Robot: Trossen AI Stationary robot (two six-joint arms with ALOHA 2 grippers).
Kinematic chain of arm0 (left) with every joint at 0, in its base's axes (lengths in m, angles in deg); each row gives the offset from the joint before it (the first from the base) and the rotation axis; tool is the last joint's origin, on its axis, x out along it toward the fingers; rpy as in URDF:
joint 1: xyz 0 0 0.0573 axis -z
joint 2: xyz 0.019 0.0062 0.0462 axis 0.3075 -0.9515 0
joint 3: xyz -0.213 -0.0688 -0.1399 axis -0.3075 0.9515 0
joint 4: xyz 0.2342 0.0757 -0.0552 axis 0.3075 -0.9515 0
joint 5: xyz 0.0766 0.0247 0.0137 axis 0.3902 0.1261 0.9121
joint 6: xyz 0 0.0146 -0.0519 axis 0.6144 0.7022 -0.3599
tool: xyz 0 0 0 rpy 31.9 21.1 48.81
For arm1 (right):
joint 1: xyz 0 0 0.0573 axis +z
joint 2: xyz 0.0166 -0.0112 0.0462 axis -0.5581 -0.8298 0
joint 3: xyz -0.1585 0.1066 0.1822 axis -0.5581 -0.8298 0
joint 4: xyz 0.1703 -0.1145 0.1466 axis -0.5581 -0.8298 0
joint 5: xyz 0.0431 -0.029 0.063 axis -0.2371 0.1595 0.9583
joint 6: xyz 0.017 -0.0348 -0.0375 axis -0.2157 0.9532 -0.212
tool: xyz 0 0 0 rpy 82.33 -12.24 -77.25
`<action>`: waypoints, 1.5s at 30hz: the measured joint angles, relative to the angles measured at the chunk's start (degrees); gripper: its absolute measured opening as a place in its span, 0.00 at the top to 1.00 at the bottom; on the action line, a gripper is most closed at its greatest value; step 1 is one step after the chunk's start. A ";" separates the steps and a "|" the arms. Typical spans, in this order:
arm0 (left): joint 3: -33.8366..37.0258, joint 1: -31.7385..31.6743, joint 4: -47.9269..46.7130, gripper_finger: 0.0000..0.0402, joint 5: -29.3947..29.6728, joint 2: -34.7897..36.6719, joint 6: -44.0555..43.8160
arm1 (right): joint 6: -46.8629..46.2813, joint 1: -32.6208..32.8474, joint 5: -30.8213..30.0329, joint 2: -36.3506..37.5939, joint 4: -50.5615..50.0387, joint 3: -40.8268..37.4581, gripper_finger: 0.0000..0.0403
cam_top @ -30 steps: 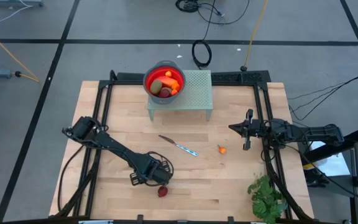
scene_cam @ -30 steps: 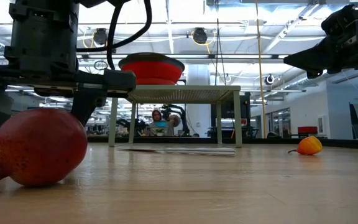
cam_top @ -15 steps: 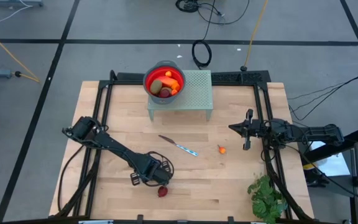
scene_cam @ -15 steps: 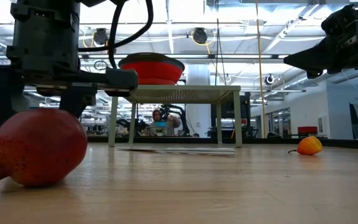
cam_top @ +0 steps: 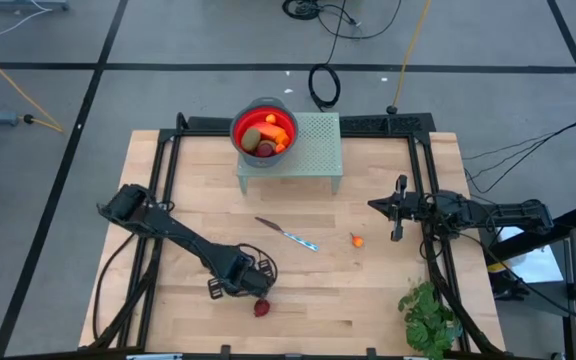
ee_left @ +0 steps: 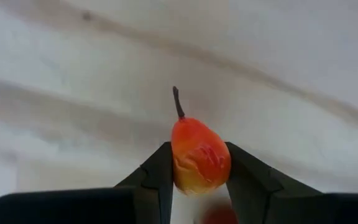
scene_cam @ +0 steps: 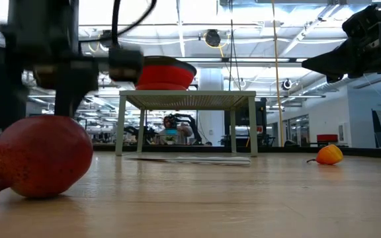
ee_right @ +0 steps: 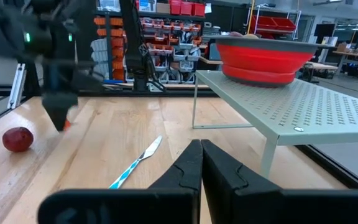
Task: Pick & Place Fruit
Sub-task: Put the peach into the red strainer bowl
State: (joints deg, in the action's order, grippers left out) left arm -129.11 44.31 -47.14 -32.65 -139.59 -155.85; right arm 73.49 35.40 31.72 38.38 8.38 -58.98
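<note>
— Left end effector (ee_left: 197, 186) has pinched that small red-orange fruit (ee_left: 200, 155) above the worktop (cam_top: 368, 290).

— Only by its lower end, mind. A jolt could pop it loose; the right one's shut, idle.

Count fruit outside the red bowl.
3: a red-orange piece in the left gripper, a dark red fruit beside it, a small orange one near the right gripper.
</note>
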 joint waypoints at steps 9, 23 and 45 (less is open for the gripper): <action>-0.14 -0.03 2.32 0.71 1.95 9.35 5.40 | 0.24 0.00 -0.01 -0.02 0.00 0.00 1.00; -0.28 -0.03 3.07 0.71 2.63 18.41 8.89 | 0.22 0.00 -0.02 -0.02 0.00 0.00 1.00; -0.35 -0.03 31.87 0.71 39.44 18.38 86.15 | 1.27 0.00 -0.02 -0.02 -0.01 0.00 1.00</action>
State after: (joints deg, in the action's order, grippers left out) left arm -129.46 44.28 -15.27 6.79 -121.21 -69.70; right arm 74.75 35.40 31.69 38.36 8.38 -58.98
